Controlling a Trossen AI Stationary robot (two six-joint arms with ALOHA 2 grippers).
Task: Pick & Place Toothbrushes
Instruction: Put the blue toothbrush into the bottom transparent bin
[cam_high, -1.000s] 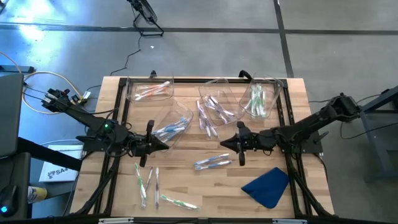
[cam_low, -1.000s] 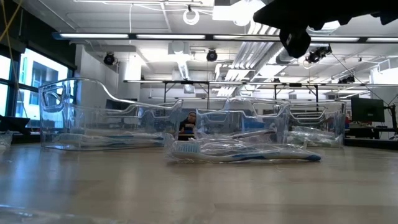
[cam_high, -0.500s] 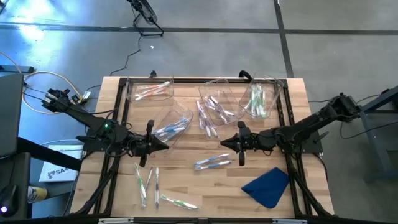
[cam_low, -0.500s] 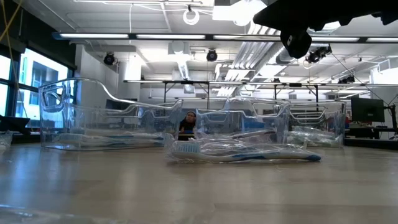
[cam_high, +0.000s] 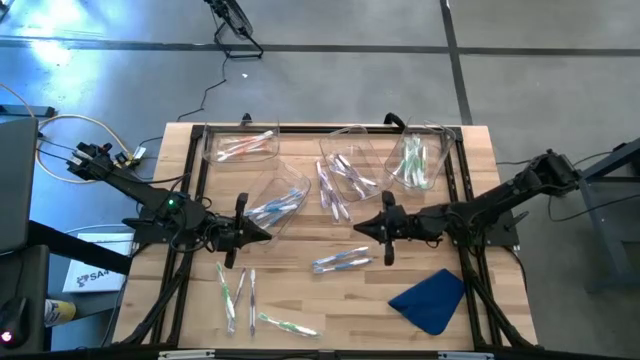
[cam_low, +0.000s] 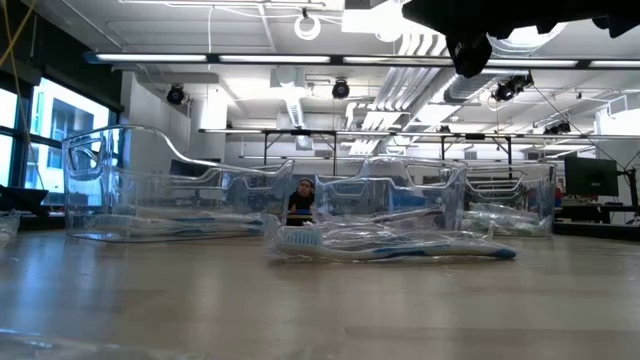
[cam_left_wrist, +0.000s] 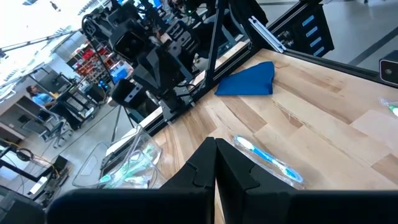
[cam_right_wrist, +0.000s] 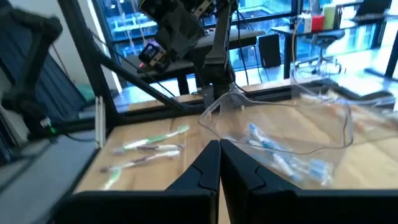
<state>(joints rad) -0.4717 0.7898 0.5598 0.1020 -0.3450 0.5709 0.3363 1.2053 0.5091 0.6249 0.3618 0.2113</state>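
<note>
Toothbrushes (cam_high: 342, 261), clear bins (cam_high: 241, 146), blue cloth (cam_high: 430, 298) on wooden table (cam_high: 300, 300).

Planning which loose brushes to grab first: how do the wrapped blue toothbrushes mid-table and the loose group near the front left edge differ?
The two blue toothbrushes lie side by side, roughly crosswise, just in front of the right gripper and beside the blue cloth. The front-left toothbrushes are several, some green-accented and some purple-accented, lying mostly lengthwise in front of the left gripper. Both lie flat on the bare table, outside the clear bins, and neither is held; both grippers are shut and empty.
</note>
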